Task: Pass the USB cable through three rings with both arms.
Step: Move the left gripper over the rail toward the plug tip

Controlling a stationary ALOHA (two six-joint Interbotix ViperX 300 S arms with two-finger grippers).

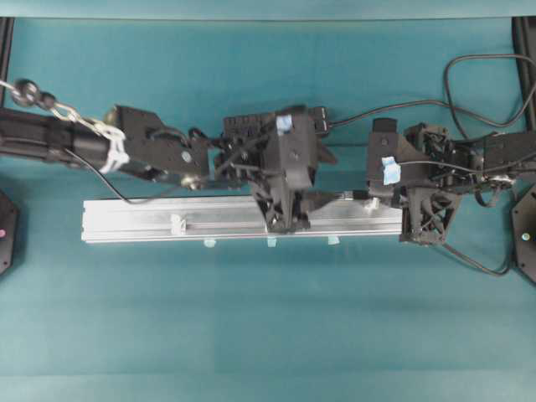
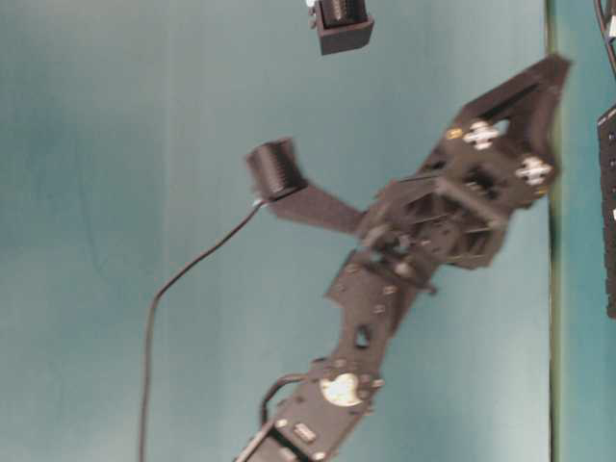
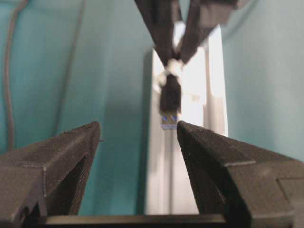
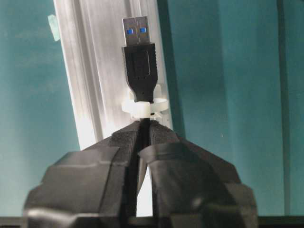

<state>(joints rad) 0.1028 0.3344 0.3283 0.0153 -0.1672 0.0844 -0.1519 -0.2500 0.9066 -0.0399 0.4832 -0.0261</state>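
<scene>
One ring has the USB cable poking through, just past the right gripper tips | right jaws pinch the cord | left gripper wide open, plug just ahead between its jaws

place: robotics lab bench | evidence: teal-covered table, aluminium rail, two robot arms

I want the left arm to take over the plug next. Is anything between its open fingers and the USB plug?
Nothing visible. In the left wrist view the left gripper stands open with the USB plug straight ahead, poking through a white ring and held from behind by the right gripper.
</scene>
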